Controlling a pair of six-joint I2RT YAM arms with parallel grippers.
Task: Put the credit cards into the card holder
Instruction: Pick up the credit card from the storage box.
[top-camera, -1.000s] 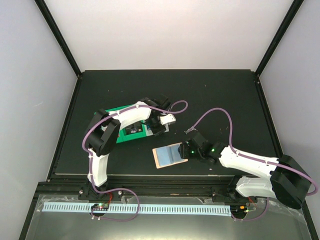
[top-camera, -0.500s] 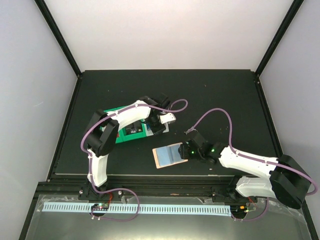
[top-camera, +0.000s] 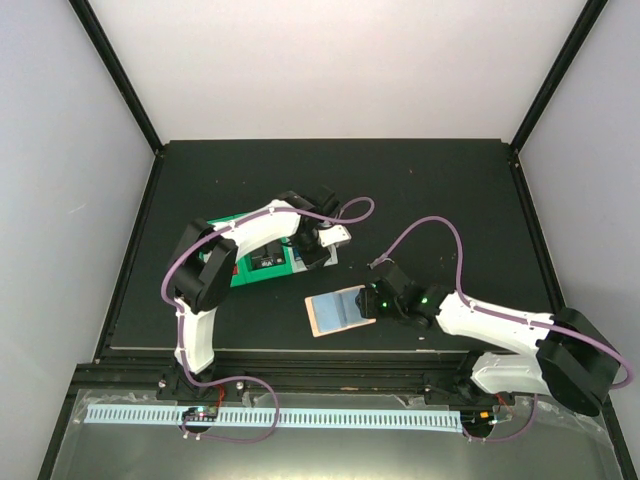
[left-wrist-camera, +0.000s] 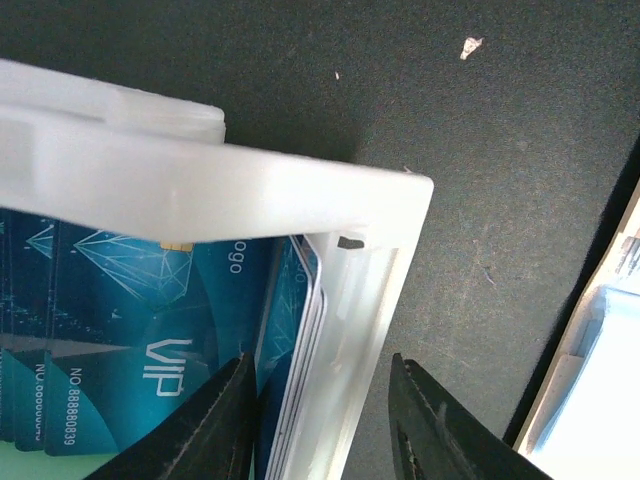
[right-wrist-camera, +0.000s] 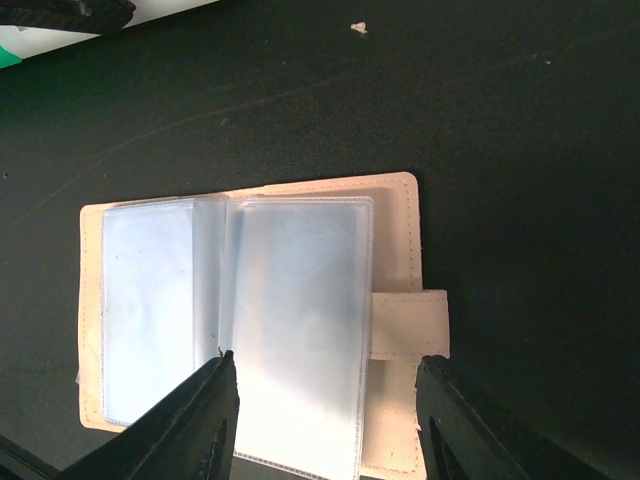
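Observation:
Several blue credit cards (left-wrist-camera: 150, 300) stand stacked in a white bin (left-wrist-camera: 250, 180). My left gripper (left-wrist-camera: 325, 430) is open and straddles the bin's right wall, with one finger inside against the cards and the other outside over the mat. In the top view it (top-camera: 315, 255) is over the white bin. The tan card holder (right-wrist-camera: 395, 220) lies open on the mat, its clear sleeves facing up and its strap to the right. It also shows in the top view (top-camera: 335, 312). My right gripper (right-wrist-camera: 325, 420) is open just above the holder's right sleeve, at its right edge in the top view (top-camera: 372, 300).
A green bin (top-camera: 250, 268) sits beside the white bin on its left. The black mat (top-camera: 450, 200) spreads to the back and right. Purple cables loop over both arms. A pale object (left-wrist-camera: 600, 340) shows at the right edge of the left wrist view.
My left wrist has shifted very slightly over the white bin. The right arm and the card holder have not moved.

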